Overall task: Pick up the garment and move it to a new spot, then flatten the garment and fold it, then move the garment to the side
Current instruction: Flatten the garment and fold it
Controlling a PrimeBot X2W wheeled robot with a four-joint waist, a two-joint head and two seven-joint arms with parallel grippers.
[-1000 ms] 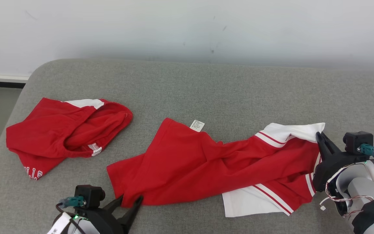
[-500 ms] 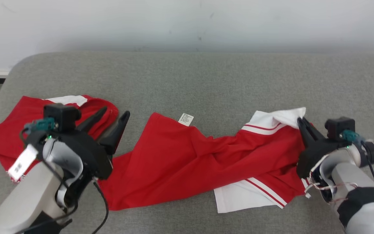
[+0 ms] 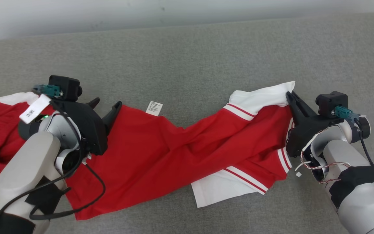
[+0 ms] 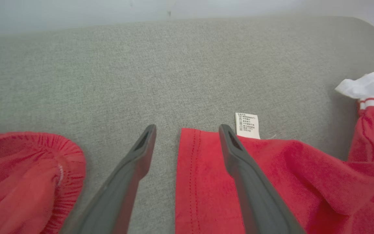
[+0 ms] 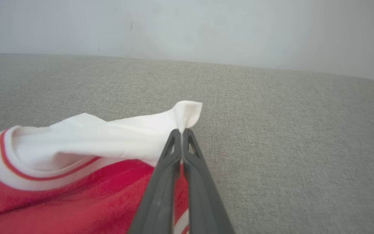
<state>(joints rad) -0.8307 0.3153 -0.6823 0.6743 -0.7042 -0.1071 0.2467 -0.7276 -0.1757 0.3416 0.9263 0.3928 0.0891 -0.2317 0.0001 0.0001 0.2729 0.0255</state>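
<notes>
We judge the task barely begun: the garment (image 3: 174,146) lies twisted across the middle of the frame on the grey cushion (image 3: 190,58), neither flattened nor folded. Our right gripper (image 3: 289,96) is clamped tight on its white corner at right. Our left gripper (image 3: 106,103), spread wide and empty, straddles the red hem corner left of centre
</notes>
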